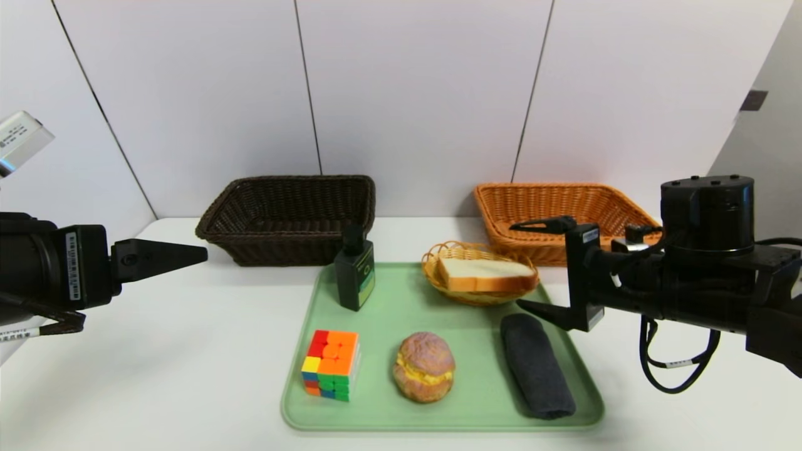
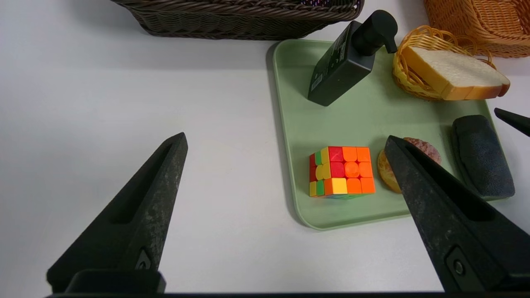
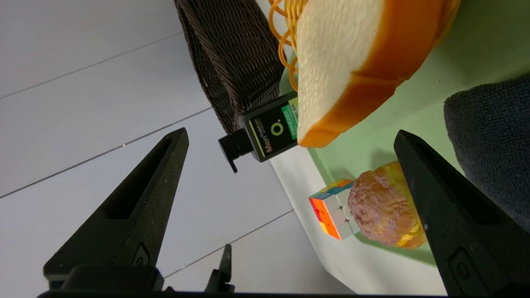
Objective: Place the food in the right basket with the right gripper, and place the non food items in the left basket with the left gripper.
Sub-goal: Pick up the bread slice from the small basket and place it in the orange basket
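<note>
— Two tools are seen; how are they set?
— Both are spread wide, nothing gripped. The right tool (image 1: 532, 265) is held just beside the bread slice (image 1: 484, 274); the right basket (image 1: 551, 213) lies behind it. The left tool (image 1: 203, 254) is parked well apart.

My right gripper (image 1: 526, 266) sits over the tabletop's right side, rolled onto its side so one finger (image 1: 542, 225) stands above the other, jaws spread wide, nothing between them. My left gripper (image 1: 188, 254) hangs above the tabletop's left edge, pointing inward and slightly down, jaws apart, holding nothing.
</note>
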You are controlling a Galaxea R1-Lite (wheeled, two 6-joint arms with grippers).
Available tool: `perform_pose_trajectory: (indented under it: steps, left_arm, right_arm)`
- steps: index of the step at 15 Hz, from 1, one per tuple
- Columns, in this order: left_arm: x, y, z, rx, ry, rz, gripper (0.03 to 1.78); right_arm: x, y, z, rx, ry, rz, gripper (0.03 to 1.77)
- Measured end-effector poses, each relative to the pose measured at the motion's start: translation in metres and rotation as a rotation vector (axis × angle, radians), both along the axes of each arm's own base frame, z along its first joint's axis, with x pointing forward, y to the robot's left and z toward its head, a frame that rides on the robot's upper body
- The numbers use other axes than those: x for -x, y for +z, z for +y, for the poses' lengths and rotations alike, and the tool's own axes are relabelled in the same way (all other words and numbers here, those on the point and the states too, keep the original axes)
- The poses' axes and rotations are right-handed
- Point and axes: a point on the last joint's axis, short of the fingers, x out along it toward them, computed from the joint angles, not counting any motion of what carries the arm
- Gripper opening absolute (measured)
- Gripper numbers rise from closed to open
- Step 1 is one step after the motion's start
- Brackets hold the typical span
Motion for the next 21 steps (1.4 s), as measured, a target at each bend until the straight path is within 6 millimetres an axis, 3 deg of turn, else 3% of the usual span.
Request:
perform_pose_trajectory:
  steps: [21]
  left_arm:
    - [0.008, 0.004, 0.003, 0.011, -0.004, -0.026, 1.69]
  right_arm:
    - [-0.014, -0.009, 0.007, -0.025, -0.055, -0.066, 1.71]
